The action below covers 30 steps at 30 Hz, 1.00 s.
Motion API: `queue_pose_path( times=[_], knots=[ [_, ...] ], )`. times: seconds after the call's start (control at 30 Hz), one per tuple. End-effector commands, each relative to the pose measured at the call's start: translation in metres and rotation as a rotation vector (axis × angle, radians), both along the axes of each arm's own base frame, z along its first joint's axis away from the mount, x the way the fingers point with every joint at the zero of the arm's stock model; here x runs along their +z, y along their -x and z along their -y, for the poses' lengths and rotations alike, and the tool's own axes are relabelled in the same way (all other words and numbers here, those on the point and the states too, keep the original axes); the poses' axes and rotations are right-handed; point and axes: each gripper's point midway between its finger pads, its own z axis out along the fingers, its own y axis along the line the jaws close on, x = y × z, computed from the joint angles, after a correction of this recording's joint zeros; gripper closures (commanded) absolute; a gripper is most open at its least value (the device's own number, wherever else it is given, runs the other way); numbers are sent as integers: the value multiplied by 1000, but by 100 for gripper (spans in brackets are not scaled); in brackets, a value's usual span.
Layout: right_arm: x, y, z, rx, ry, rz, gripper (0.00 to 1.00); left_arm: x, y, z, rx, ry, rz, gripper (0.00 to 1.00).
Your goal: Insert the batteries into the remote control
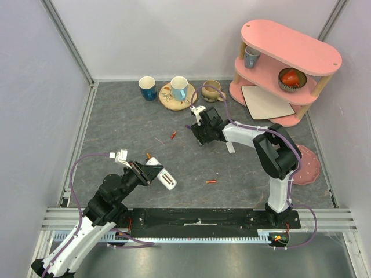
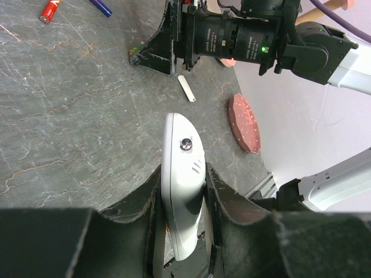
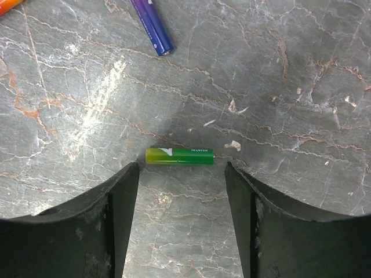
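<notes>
Right gripper [image 3: 181,174] is hanging low over the table [image 3: 301,75], jaws apart, gripping nothing. We are seeing the green battery [image 3: 179,156] lying just ahead of the fingertips and centred on the gap, touching neither finger. Its long axis is running from one finger toward the other. We are judging the step in hand to be picking up this cell. As it lies, closing would be pinching it end to end, which is likely to let it pivot or pop out. We are favouring a quarter turn of the wrist so the pads meet its long sides, then a short advance until it sits fully between them, then a slow squeeze. The blue battery [image 3: 152,26] is lying well apart, up and left, so it is not crowding the approach; an orange battery [image 3: 7,4] is just showing at the corner. Across the table, the left gripper [image 2: 182,185] is clamped on the remote [image 2: 179,145], nose pointing outward. Whether its battery bay is open, we cannot tell.
</notes>
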Motion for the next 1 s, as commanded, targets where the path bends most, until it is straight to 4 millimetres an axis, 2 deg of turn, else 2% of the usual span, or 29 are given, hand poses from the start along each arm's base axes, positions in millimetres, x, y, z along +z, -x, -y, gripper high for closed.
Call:
queue_pose_path(
  times=[0.0, 0.47, 0.67, 0.77, 0.9, 0.93, 0.97],
  knots=[
    [-18, 12, 3, 15, 40, -74, 33, 26, 2, -1, 2, 87, 72, 98],
    [-29, 12, -4, 30, 50, -95, 40, 23, 1, -1, 5, 83, 67, 98],
    [-35, 19, 2, 26, 65, -107, 47, 22, 2, -1, 2, 80, 67, 98],
    [-36, 22, 7, 14, 72, -109, 55, 22, 2, -1, 2, 82, 68, 98],
    [-19, 20, 8, -46, 40, -70, 65, 24, 2, -1, 1, 83, 73, 98],
    [-4, 16, 6, -93, -1, -45, 67, 25, 2, -1, 1, 82, 77, 98],
    [1, 16, 7, -119, -16, -36, 75, 25, 2, -1, 3, 80, 77, 98]
  ],
)
